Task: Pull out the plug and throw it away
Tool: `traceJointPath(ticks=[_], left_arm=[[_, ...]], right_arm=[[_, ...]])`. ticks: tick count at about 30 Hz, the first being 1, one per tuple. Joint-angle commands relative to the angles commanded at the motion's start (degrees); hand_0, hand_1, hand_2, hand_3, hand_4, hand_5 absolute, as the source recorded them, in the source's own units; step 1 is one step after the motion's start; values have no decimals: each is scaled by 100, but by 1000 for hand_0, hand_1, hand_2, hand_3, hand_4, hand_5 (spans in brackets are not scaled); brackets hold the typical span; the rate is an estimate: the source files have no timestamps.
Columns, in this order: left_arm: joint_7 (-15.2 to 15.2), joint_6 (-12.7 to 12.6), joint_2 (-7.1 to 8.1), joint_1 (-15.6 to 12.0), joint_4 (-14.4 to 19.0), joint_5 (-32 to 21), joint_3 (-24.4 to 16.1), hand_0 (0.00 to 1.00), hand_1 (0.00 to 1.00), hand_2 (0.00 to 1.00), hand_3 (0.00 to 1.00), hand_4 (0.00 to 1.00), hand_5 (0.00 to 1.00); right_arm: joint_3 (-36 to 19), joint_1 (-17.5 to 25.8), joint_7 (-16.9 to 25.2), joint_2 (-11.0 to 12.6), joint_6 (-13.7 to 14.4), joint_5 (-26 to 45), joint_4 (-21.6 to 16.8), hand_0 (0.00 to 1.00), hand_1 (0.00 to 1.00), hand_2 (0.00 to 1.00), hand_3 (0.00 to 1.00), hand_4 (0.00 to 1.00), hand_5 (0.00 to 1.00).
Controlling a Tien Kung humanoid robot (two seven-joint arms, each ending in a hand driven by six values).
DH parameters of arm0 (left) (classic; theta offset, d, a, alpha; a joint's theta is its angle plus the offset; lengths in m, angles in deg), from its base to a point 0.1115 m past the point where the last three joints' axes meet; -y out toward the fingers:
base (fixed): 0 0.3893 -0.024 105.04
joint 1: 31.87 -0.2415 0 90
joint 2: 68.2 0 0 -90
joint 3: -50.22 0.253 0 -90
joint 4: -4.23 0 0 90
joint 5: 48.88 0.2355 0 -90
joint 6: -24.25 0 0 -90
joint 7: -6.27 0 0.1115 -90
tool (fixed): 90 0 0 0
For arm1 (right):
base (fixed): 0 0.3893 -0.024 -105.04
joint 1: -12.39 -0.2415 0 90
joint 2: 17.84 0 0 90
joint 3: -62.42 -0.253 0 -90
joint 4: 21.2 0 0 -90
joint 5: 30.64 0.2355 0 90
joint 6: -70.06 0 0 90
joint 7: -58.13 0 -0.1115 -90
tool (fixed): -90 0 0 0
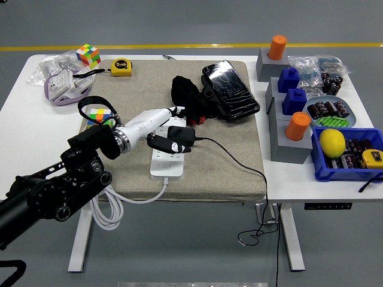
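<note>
in the head view, the left arm comes in from the lower left and reaches across the beige mat (239, 173) that covers the middle of the white table (18, 101), ending in a white left hand (157, 127) with black fingertips. the white power strip (167, 160) lies on the mat with its long axis running roughly toward and away from the robot, its white cord (108, 209) trailing off the near edge and looping down. the black plug (182, 134) sits around the middle of the strip, just to the right of the hand, with its black cable (239, 160) leading off to the right and over the mat's edge. the hand's fingers look wide open, spread rather than narrow, with the thumb (169, 146) lying across the strip just beside and below the plug and the upper fingers (175, 110) reaching past its far side; whether they truly pinch the plug or only touch it i cannot tell, as black on black hides the contact. the right arm does not show, so the left is the only hand near the work. judging from this, the plug is still seated, and the pull ought to go upward, away from the strip's face, with the strip likely to lift along if nothing pins it.
</note>
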Motion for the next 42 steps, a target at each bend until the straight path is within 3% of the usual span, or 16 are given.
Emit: traceJointPath(ticks=[2, 3, 8, 9, 14, 15, 20, 21, 26, 27, 32, 33, 37, 42], left_arm=[[1, -7, -31, 53, -70, 27, 45, 757, 864, 831, 892, 947, 234], [4, -11, -63, 114, -155, 22, 88, 740, 820, 794, 855, 912, 116], [-18, 31, -154, 383, -502, 68, 326, 740, 820, 794, 855, 912, 116], [-18, 29, -167, 415, -553, 49, 361, 736, 764, 736, 786, 896, 61], [-15, -7, -212, 495, -711, -37, 460, 736, 764, 736, 786, 896, 61], [-16, -11, -217, 503, -725, -51, 473, 644, 695, 613, 632, 874, 10], [17, -135, -283, 586, -853, -207, 556, 644, 695, 613, 632, 874, 10], [23, -154, -294, 604, -876, -231, 570, 493, 568, 557, 574, 845, 2], [-3, -141, -342, 703, -1005, -317, 659, 493, 568, 557, 574, 845, 2], [-44, -76, -346, 714, -1016, -324, 671, 429, 535, 544, 572, 831, 2], [-94, 46, -340, 742, -1019, -289, 700, 429, 535, 544, 572, 831, 2], [-50, 12, -335, 740, -1013, -281, 697, 373, 482, 476, 565, 795, 2], [151, -182, -317, 716, -925, -225, 652, 373, 482, 476, 565, 795, 2], [232, -239, -314, 715, -786, -165, 580, 374, 462, 447, 563, 789, 2]], right_arm=[[3, 2, 4, -1, 5, 4, -4, 573, 660, 673, 565, 960, 477], [4, -2, 8, -2, 11, 6, -6, 574, 660, 671, 565, 959, 477], [-17, -19, 15, -12, 19, 7, -9, 574, 660, 671, 565, 959, 477], [-29, -18, 13, -14, 17, -1, -5, 574, 660, 671, 565, 959, 477], [-68, -5, 7, -17, 10, -16, 2, 574, 660, 671, 565, 959, 477], [-69, -3, 6, -16, 9, -17, 2, 574, 660, 670, 565, 960, 477], [-59, 2, 9, -17, 11, -14, 0, 574, 660, 670, 565, 960, 477], [-53, -1, 11, -16, 13, -12, -2, 574, 660, 671, 565, 960, 477], [-34, -15, 22, -11, 24, 1, -11, 574, 660, 671, 565, 960, 477], [-38, -15, 22, -14, 23, 0, -10, 574, 660, 671, 565, 959, 477], [-73, -2, 16, -17, 16, -20, 4, 574, 660, 671, 565, 959, 477], [-72, 1, 17, -14, 15, -18, 1, 574, 660, 671, 565, 960, 476], [-83, 7, 19, -13, 20, -23, 0, 574, 660, 671, 565, 960, 476], [-73, 3, 29, -17, 29, -15, -8, 574, 660, 671, 564, 960, 476]])
